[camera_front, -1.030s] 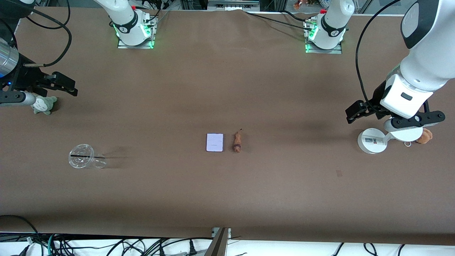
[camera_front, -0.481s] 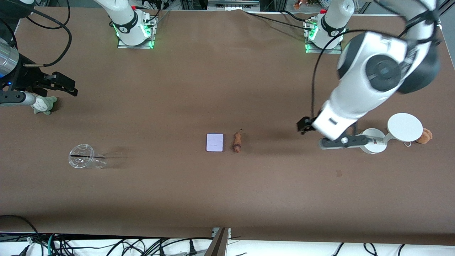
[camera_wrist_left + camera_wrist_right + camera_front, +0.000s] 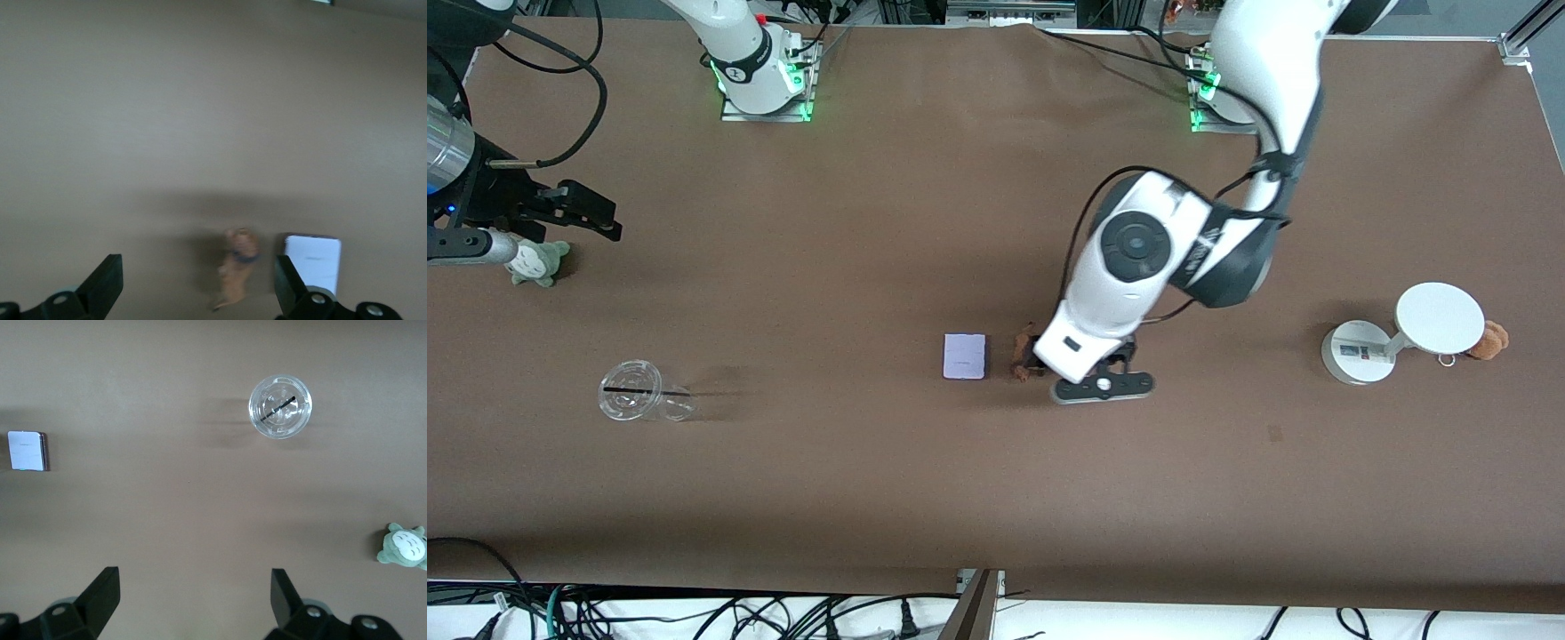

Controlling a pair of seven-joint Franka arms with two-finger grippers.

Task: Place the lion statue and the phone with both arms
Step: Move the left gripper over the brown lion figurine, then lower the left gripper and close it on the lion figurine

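Lion statue (image 3: 237, 277) lies on the counter (image 3: 871, 462) beside the phone (image 3: 965, 356), long axis running toward the bases. Left gripper (image 3: 197, 297) hovers over it, jaws wide. Right gripper (image 3: 193, 607) waits, jaws wide.

Front view: the left arm's claw covers part of the lion statue (image 3: 1017, 368) at the phone's (image 3: 965, 356) 3 o'clock; most of its length shows. The left claw (image 3: 197, 287) is partly hidden there too. Left wrist view: lion is blurred, claw fingertips (image 3: 107, 283) are in full view, and one overlaps a phone corner. The white stand (image 3: 1439, 318) hides most of the tan plush (image 3: 1492, 340). The right arm's camera bar overlaps the grey-green plush (image 3: 535, 263).
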